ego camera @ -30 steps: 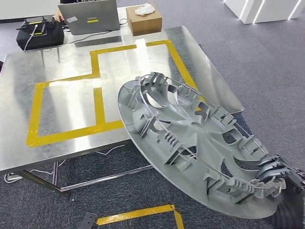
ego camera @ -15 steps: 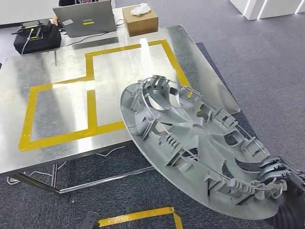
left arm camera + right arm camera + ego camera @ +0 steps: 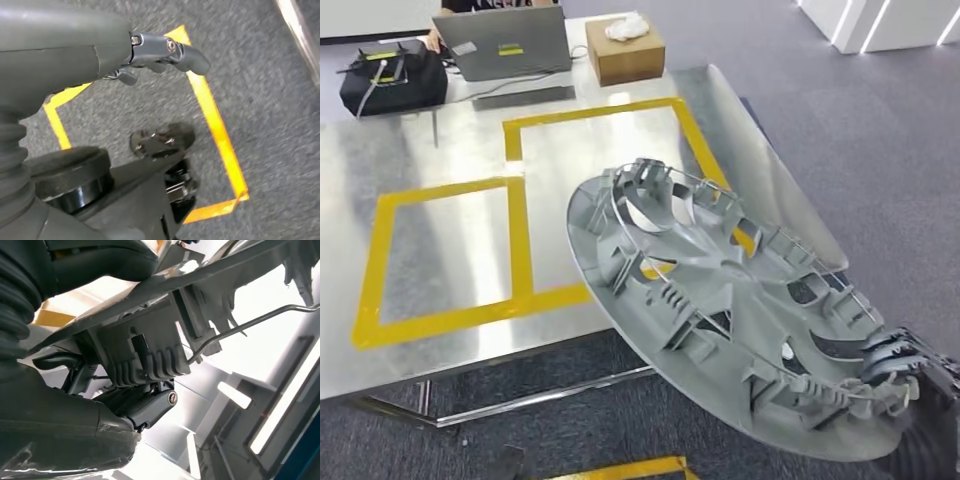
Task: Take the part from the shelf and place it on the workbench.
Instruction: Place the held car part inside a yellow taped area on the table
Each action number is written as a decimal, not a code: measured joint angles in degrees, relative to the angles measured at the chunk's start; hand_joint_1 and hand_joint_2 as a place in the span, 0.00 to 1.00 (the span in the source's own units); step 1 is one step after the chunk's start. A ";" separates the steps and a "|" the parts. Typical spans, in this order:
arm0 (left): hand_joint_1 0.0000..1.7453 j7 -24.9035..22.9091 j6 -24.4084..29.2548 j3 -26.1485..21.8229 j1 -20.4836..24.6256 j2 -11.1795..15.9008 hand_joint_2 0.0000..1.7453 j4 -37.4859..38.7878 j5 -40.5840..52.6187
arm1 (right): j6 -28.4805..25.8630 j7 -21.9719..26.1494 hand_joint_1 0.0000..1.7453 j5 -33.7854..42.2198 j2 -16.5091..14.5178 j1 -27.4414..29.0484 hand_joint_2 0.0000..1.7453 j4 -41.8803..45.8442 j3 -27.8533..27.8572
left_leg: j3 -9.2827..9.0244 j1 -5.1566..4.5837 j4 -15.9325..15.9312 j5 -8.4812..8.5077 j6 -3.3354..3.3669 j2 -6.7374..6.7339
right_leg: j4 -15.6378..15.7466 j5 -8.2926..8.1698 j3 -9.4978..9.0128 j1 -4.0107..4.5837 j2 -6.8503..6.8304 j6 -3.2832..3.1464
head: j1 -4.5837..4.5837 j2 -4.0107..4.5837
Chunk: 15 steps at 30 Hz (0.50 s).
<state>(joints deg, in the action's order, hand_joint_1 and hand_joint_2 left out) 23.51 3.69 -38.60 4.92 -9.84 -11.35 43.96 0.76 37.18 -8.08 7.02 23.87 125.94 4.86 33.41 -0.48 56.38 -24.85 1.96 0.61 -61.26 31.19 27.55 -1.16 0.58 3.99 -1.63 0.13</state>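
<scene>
The grey wheel cover (image 3: 727, 310) is held tilted in the air, its far edge over the near right corner of the metal workbench (image 3: 456, 150) and its near edge gripped by the right hand (image 3: 905, 365). The left hand (image 3: 162, 52) is seen above the grey carpet (image 3: 264, 125) with yellow tape (image 3: 215, 125), its fingers loosely apart and holding nothing. At the far side of the workbench a laptop (image 3: 501, 40), a black bag (image 3: 392, 75) and a cardboard box (image 3: 626, 50) are placed.

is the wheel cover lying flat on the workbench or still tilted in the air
Tilted, not set down. The wheel cover slopes from the right hand gripping its low rim; its far edge hangs over the workbench corner.
</scene>
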 joint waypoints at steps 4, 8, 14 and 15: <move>0.00 -0.02 0.00 0.00 -0.15 -0.02 1.00 0.01 0.02 | 0.02 0.04 1.00 -0.02 0.02 -0.13 1.00 -0.03 -0.08 | -3.24 0.03 -0.22 -2.72 0.64 0.12 | -12.55 5.77 10.73 0.14 -0.14 0.39 | -0.30 -0.02; 0.00 -0.03 0.00 0.00 -0.55 -0.07 1.00 0.02 0.02 | 0.03 0.04 1.00 -0.03 0.02 0.13 1.00 -0.11 -0.10 | -8.24 -0.06 -0.18 -6.79 0.51 0.42 | -4.87 2.18 13.70 0.53 -0.33 -0.03 | -0.51 -0.01; 0.00 -0.07 0.00 0.01 0.04 -0.04 1.00 -0.02 0.14 | 0.02 0.02 1.00 -0.04 0.05 0.13 1.00 -0.15 -0.08 | -10.45 -0.63 4.03 -7.26 -1.22 0.30 | 1.33 -7.44 9.92 0.51 -0.17 -2.37 | -0.23 -0.02; 0.00 -0.07 0.00 0.01 0.23 -0.04 1.00 -0.03 0.20 | 0.04 0.02 1.00 -0.05 0.05 0.12 1.00 -0.15 -0.08 | -8.24 -0.61 7.65 -6.15 -1.58 0.25 | 1.80 -6.91 8.85 0.26 -0.20 -2.61 | -0.12 -0.02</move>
<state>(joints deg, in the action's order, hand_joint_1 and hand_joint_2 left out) 23.44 3.69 -38.59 5.16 -9.88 -11.38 44.16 0.80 37.20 -8.13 7.07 23.99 125.79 4.78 25.17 -1.08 64.03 -31.01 0.38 0.85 -59.46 24.28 36.40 -0.89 0.38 1.38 -1.75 0.11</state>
